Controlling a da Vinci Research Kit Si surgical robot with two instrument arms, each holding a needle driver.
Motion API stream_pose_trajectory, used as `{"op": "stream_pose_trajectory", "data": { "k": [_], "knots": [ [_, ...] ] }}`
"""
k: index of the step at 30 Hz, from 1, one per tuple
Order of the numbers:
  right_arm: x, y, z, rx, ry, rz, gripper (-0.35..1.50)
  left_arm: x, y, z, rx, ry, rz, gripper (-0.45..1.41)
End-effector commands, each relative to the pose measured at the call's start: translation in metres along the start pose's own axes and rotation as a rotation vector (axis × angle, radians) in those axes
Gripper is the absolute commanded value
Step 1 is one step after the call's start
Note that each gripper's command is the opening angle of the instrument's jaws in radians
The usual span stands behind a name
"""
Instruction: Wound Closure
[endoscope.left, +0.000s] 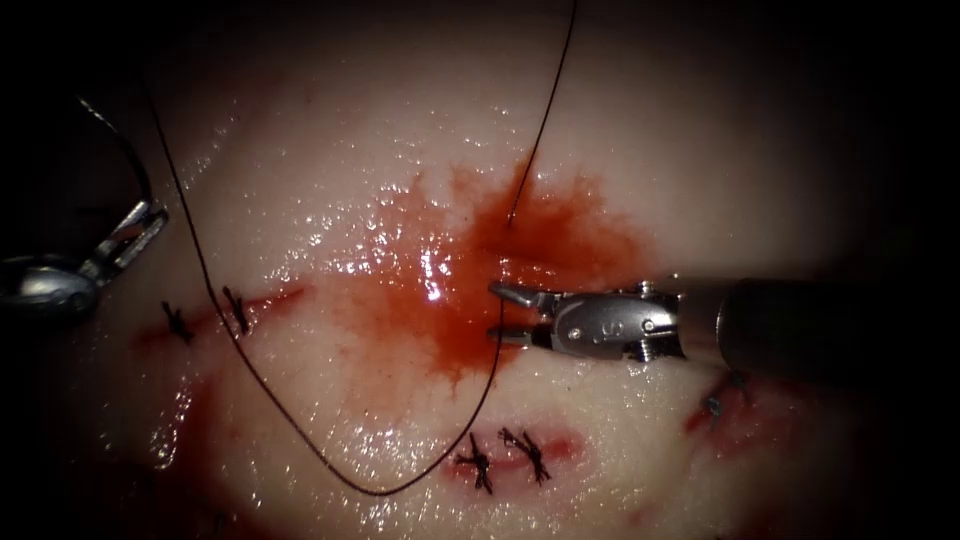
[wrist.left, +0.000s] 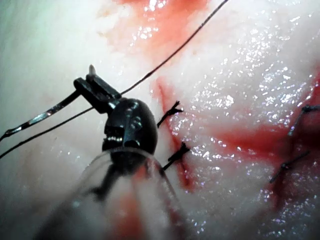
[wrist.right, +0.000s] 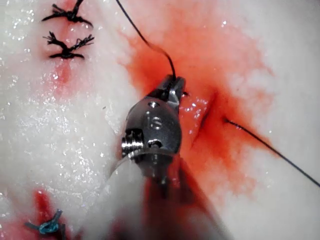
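The tissue (endoscope.left: 620, 130) has its cut (endoscope.left: 530, 266) in a patch of red fluid (endoscope.left: 450, 300). My right tool (endoscope.left: 500, 312) (wrist.right: 172, 85) lies at the cut with its jaws open, holding nothing. The thread (endoscope.left: 300, 440) (wrist.right: 270, 147) enters the tissue just beyond the cut. It comes out between those jaws and loops down and round to the left. At the far left, clear of the tissue, my left tool (endoscope.left: 155, 212) (wrist.left: 92, 82) is shut on the curved needle (endoscope.left: 135, 160) (wrist.left: 40, 117) near one end of its curve.
Two dark tied stitches (endoscope.left: 237, 310) sit on the left of the tissue, and two more (endoscope.left: 500, 458) sit near its front. A blue stitch (endoscope.left: 712, 405) (wrist.right: 47, 226) lies below the right tool's shaft.
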Motion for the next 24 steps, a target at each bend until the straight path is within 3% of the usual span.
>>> {"op": "stream_pose_trajectory", "data": {
  "k": [1, 5, 10, 16, 24],
  "knots": [
    [0.0005, -0.0004, 0.0004, -0.003, -0.023, 0.005, -0.35, -0.0002, 0.0007, 0.0008, -0.002, 0.003, 0.003, -0.45],
    [0.0021, -0.0009, -0.0004, -0.001, -0.023, 0.011, -0.35, 0.0005, 0.0017, 0.0013, -0.028, 0.007, 0.011, -0.45],
    [0.0053, -0.0041, -0.0037, 0.049, -0.043, -0.005, -0.35, 0.0006, 0.0028, 0.0021, -0.062, 0.008, 0.022, -0.45],
    [0.0094, -0.0111, -0.0082, 0.155, -0.069, -0.061, -0.35, -0.0007, 0.0032, 0.0028, -0.093, -0.004, 0.0, -0.45],
    [0.0138, -0.018, -0.0093, 0.266, -0.033, -0.099, -0.35, -0.0014, 0.0036, 0.0038, -0.129, -0.017, -0.023, -0.45]
  ]
}}
